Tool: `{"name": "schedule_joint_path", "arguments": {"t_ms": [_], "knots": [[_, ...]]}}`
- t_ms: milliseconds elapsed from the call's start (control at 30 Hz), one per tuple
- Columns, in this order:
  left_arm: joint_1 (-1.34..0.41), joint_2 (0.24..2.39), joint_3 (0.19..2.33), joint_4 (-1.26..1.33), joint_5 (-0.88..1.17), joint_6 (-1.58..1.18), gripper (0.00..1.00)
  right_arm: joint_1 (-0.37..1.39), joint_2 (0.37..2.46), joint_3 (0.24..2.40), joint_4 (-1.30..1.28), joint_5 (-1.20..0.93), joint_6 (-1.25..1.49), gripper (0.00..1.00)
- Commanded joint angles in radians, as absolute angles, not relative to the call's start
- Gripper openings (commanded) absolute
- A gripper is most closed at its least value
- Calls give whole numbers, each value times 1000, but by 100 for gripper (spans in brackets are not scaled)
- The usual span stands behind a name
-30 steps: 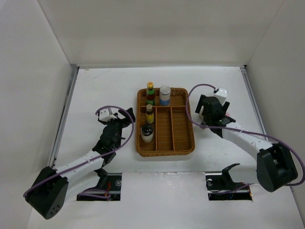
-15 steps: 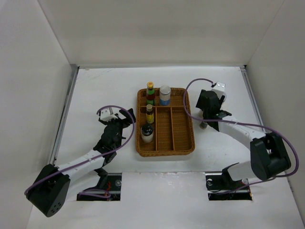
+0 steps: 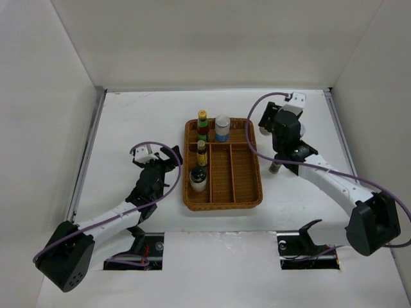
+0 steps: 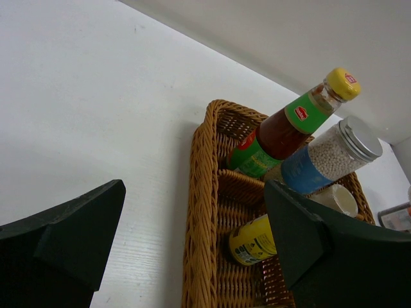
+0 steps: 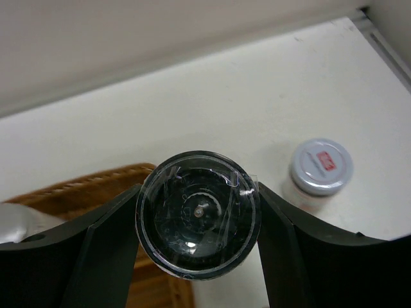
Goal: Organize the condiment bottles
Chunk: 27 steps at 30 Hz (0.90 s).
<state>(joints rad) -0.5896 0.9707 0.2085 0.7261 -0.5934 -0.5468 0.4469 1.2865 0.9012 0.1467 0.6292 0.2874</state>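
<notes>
Right fingers [image 5: 198, 215] closed on dark jar [image 5: 198, 192], both sides gripped. Jar upright, long axis straight at wrist cam; looks lifted off worktop [image 5: 257, 109], not certain. Wicker tray [image 5: 96, 183] lies just to jar's left, so right arm nearer. Jar: clear glossy round top, body hidden. Grey-lidded jar [image 5: 321, 167] stands nearby. Left fingers [image 4: 192, 240] wide open, empty.

No word or number can be read. In the left wrist view the sauce bottle [image 4: 282, 122] has a small red mark on its yellow cap [image 4: 342, 83] and a red logo on its green label [image 4: 305, 114]. The silver-lidded jar [image 4: 324, 157] has a blue label, and a lower bottle [image 4: 253, 240] has a yellow label with dark print too small to read. In the right wrist view the grey lid [image 5: 320, 165] bears a red-and-white sticker, its lettering blurred.
</notes>
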Motion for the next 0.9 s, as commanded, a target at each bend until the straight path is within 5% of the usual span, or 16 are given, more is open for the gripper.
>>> {"name": "schedule_joint_path", "arguments": {"t_ms": [0, 633, 767, 867], "knots": [[-584, 948, 204, 778, -586, -555, 90, 502, 1291, 995, 290, 580, 282, 53], [-578, 956, 204, 778, -586, -555, 90, 545, 1644, 1062, 434, 451, 370, 54], [-578, 946, 201, 778, -586, -555, 90, 548, 1689, 1057, 422, 451, 370, 61], [-576, 956, 204, 776, -586, -555, 90, 551, 1704, 1054, 410, 451, 376, 78]]}}
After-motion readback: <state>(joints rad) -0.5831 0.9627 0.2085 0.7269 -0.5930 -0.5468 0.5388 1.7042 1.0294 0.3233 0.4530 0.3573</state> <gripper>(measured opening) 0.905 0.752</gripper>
